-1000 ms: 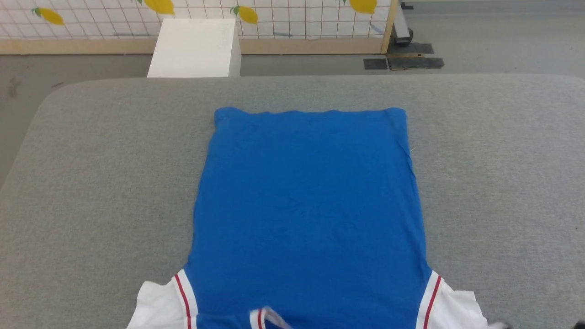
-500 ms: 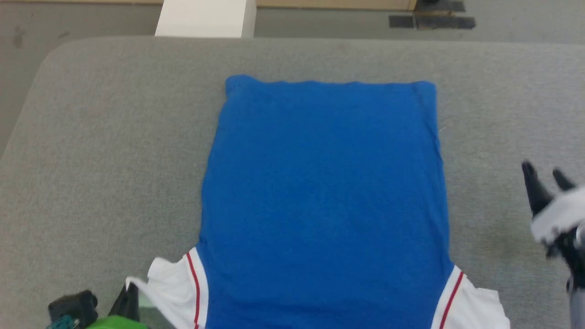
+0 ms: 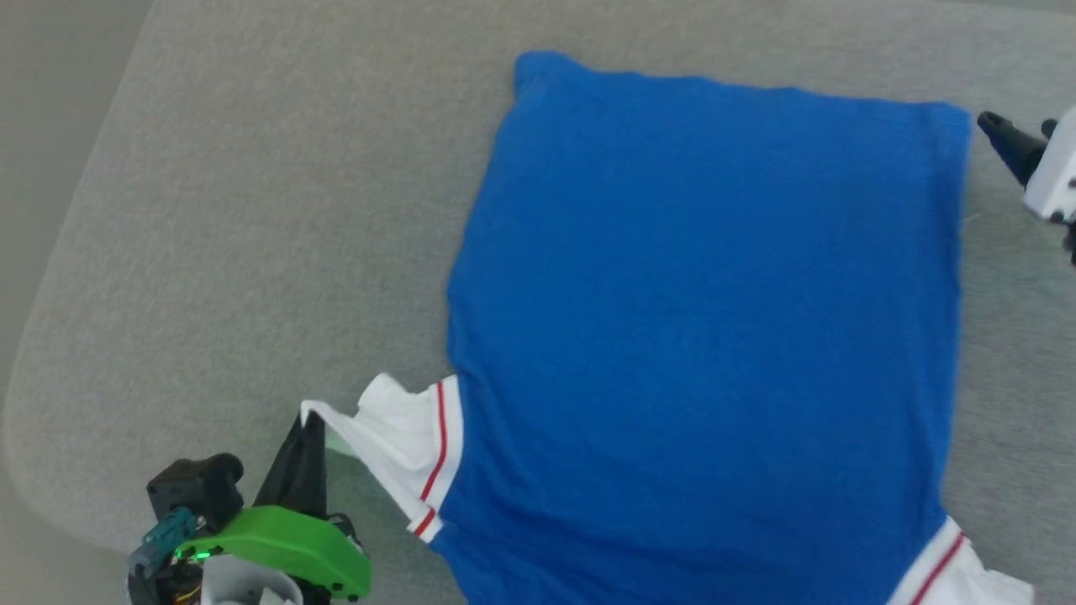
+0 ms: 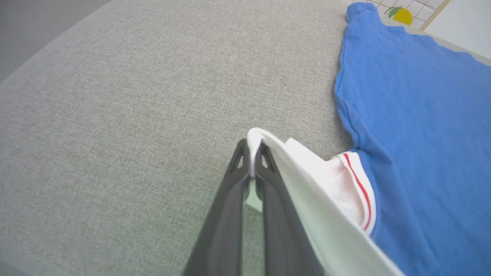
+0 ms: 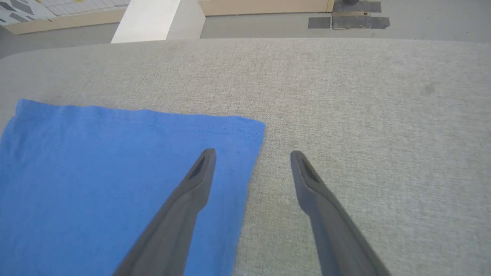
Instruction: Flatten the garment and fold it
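The garment (image 3: pixel 706 319), a bright blue T-shirt with white, red-striped sleeves, lies flat on the grey padded table (image 3: pixel 252 210), plain side up. My left gripper (image 3: pixel 307 427) is at the lower left of the head view, shut on the edge of the white left sleeve (image 3: pixel 395 437) and holding it slightly off the table. In the left wrist view the left gripper (image 4: pixel 251 147) pinches the sleeve's folded edge (image 4: pixel 307 180). My right gripper (image 3: pixel 1019 128) is at the garment's far right hem corner. Seen from the right wrist, the right gripper (image 5: pixel 252 154) is open, straddling the garment (image 5: pixel 96 172) edge.
A white box (image 5: pixel 153 19) stands on the floor beyond the table's far edge, with dark tape patches (image 5: pixel 356 19) on the floor to its right. A lemon-printed grid screen (image 4: pixel 402 13) lies behind. The table's rounded left edge (image 3: pixel 50 319) is near my left gripper.
The head camera has tilted down and turned. My left gripper came into view holding the sleeve. My right gripper opened wide and moved forward to the far hem corner.
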### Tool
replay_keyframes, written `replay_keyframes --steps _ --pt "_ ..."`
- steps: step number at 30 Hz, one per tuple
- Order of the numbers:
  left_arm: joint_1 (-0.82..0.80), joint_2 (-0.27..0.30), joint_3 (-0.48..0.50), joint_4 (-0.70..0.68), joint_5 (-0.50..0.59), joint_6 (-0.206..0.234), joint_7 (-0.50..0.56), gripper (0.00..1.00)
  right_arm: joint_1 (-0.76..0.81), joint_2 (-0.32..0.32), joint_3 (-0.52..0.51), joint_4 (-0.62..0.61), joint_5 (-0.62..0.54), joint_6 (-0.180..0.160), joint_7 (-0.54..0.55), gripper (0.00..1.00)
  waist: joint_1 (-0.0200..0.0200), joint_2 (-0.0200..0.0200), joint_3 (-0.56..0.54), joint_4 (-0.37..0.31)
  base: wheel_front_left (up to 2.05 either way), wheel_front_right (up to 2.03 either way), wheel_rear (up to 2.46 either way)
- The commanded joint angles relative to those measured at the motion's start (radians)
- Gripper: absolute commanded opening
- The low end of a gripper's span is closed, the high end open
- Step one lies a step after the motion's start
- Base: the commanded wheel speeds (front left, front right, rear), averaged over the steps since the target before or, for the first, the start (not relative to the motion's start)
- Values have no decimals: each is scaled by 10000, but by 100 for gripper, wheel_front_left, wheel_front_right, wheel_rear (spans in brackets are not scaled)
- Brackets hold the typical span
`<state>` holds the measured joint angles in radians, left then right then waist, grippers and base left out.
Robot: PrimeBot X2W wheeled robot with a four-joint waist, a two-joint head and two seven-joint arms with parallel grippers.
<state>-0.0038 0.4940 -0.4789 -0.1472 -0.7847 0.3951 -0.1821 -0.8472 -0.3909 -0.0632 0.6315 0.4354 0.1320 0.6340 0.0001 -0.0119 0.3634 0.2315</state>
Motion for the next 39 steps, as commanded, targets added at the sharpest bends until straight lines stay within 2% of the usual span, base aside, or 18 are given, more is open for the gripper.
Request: replay_keyframes --steps 1,8,15,16,17,18,24,30,35,39 --pt "-279 -78 -43 -77 100 -64 -94 0 -327 -71 126 233 48 -13 279 100 -1 119 801 794 0 0 0" --pt "-679 -344 -269 -279 322 -183 -231 0 -1391 -303 364 1309 -232 -13 1449 100 -1 119 1321 1190 0 0 0" --pt "-839 -478 -332 -208 379 -278 -333 0 -1429 -6 141 2653 -541 -13 3280 100 -1 119 1508 1294 0 0 0" --pt "-851 -486 -324 -196 380 -282 -345 0 -1403 33 86 2752 -572 -13 3437 50 -1 119 1506 1306 0 0 0" --pt "-864 -491 -310 -170 380 -283 -357 0 -1383 74 36 2819 -617 -13 3555 20 -1 119 1498 1324 0 0 0" --pt "-872 -494 -306 -142 380 -288 -365 0 -1358 100 -13 2875 -650 -13 3625 0 -1 119 1472 1338 0 0 0" --pt "-850 -499 -286 87 321 -312 -382 0 -1402 201 -36 2657 -921 -13 3438 0 -1 119 1154 1352 0 0 0" --pt "-718 -414 -214 318 232 -290 -370 0 -1457 -26 620 1838 -1043 -13 2704 0 -1 119 431 1182 0 0 0" --pt "-418 -223 -56 401 151 -120 -329 0 -1068 -623 1862 474 -776 -13 1807 0 -1 119 -338 802 0 0 0" --pt "-117 -29 138 420 55 54 -294 0 -316 -1259 2393 -527 -259 -13 1340 0 -1 119 -912 308 0 0 0"
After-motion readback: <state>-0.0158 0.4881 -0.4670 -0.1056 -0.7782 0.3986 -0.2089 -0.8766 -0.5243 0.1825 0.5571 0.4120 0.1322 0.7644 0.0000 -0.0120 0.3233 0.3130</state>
